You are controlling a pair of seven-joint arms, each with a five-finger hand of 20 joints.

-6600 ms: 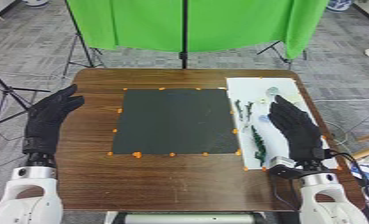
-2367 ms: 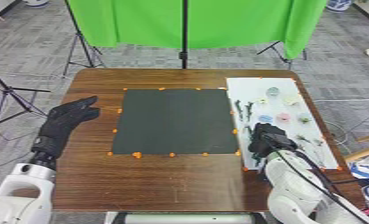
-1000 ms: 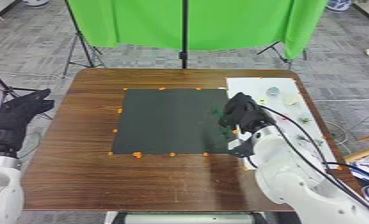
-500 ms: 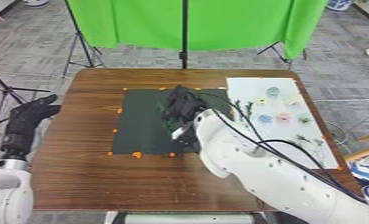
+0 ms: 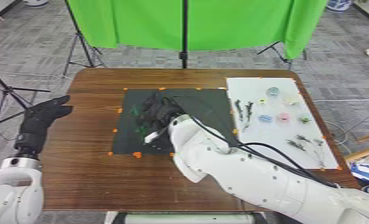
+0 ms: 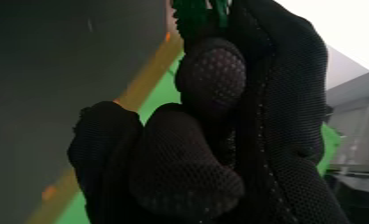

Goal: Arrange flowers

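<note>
Over the left part of the black square mat (image 5: 203,142), my right hand (image 5: 161,111) is curled round a dark green leafy stem (image 5: 136,127), parts of which show beside the glove. In the right wrist view a green piece of the stem (image 6: 196,17) sticks out past the thumb and fingers of my right hand (image 6: 185,160), pinched between them. My left hand (image 5: 45,112) is held at the table's left edge with relaxed fingers. Smaller green stems (image 5: 244,112) and pale, blue and pink flowers (image 5: 283,117) lie on the white sheet (image 5: 265,145).
Orange markers (image 5: 137,155) line the mat on the brown table (image 5: 145,185). Thin dark-tipped sprigs (image 5: 303,142) lie near the front of the white sheet. A green cloth (image 5: 136,25) hangs beyond the table's far edge.
From the white sheet, my right hand has carried the long green stem leftward over the mat. My left hand has moved outward and then slightly back in.
</note>
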